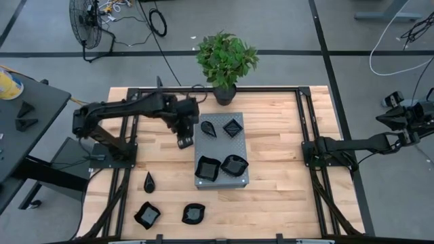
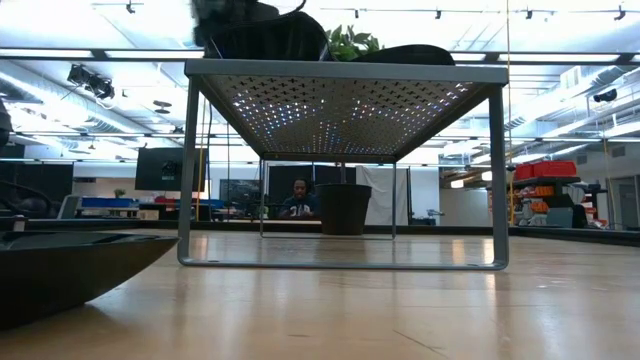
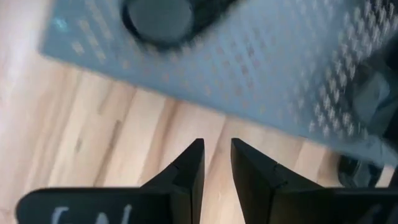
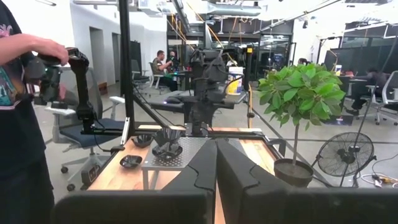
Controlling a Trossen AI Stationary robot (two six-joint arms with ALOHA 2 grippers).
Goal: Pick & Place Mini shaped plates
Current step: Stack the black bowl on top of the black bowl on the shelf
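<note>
A grey perforated slab (image 1: 222, 152) stands on legs at the table's middle, with several mini shaped plates on top, among them a teardrop (image 1: 209, 127) and a square (image 1: 232, 127). Three more plates lie on the wood near the front left: a teardrop (image 1: 148, 181) and two rounded ones (image 1: 146, 214) (image 1: 193, 213). My left gripper (image 1: 184, 141) hangs over bare wood just left of the slab, pointing steeply down. It is open by a narrow gap (image 3: 217, 162) with nothing between the fingers. My right gripper (image 4: 216, 155) waits shut and level at the table's right side.
A potted plant (image 1: 226, 61) stands at the far edge behind the slab. Black frame rails (image 1: 302, 115) run along the table's sides. One plate (image 2: 70, 270) lies close in front of the low camera. A person (image 4: 18, 124) stands by the table's front side.
</note>
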